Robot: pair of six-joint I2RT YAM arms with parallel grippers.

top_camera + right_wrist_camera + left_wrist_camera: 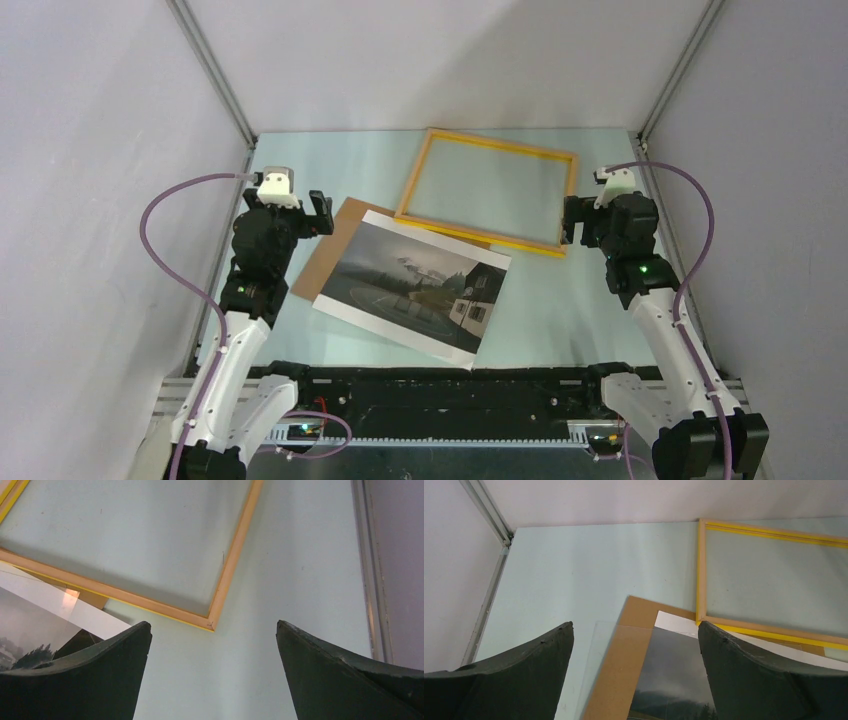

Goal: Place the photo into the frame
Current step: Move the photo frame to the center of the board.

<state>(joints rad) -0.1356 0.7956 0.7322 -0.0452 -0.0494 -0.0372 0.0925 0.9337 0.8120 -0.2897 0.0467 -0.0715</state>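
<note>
The photo [415, 285] lies flat in the middle of the table, a dark misty landscape with white borders, partly over a brown backing board [335, 245]. The frame [500, 143], with thin yellow-orange edges, lies behind it to the right, and its near edge overlaps the board's far corner. My left gripper [320, 212] is open and empty above the board's left part. In the left wrist view the left gripper [635, 626] has the photo [679, 675] and frame [700, 570] ahead of it. My right gripper [568, 220] is open and empty by the frame's right corner [235, 565]. The photo's corner [30, 625] shows at the left of the right wrist view.
The brown backing board [624, 665] lies under the photo. A clear sheet [586, 655] seems to lie over the board's left edge. Grey walls with metal rails [215, 80] close in the pale table [560, 310] on three sides.
</note>
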